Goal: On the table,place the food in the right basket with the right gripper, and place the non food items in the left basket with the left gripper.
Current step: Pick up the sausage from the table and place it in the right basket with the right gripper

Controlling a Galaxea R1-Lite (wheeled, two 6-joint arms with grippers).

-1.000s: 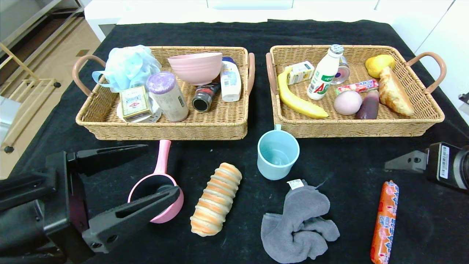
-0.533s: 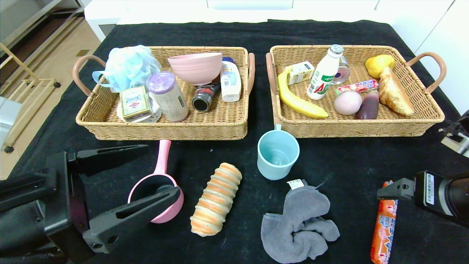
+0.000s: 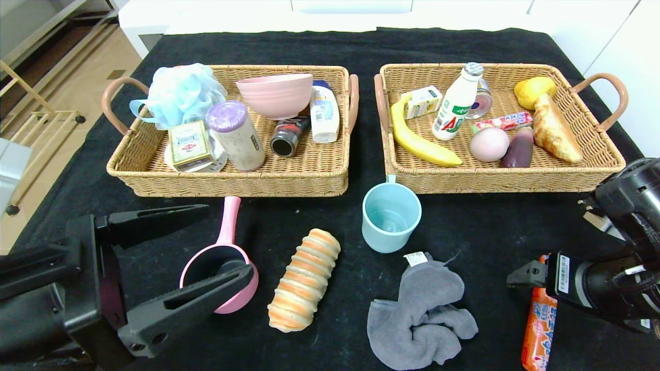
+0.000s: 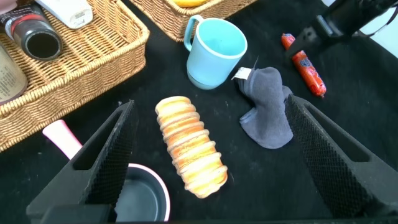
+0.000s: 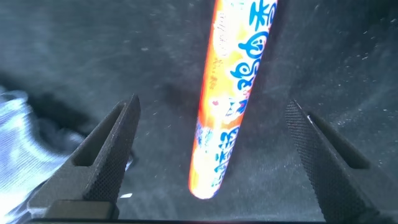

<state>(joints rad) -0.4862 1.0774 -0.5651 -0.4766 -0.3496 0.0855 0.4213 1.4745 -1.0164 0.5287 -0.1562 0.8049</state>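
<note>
Staged indoor test room, home-like: black-draped bench (image 3: 464, 46) against white cabinets (image 3: 350, 10), wood-look floor (image 3: 77, 56), light wooden rack (image 3: 31, 129) at left.

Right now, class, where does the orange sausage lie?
The orange sausage lies on the black table at the robot's front right, right of the grey cloth, directly under the open right end effector.

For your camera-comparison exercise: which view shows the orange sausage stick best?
The right wrist view: the sausage stick fills the frame, lying on the black cloth between the right gripper's open jaws. The head view shows it partly covered by that gripper. The left wrist view shows it small and distant.
</note>
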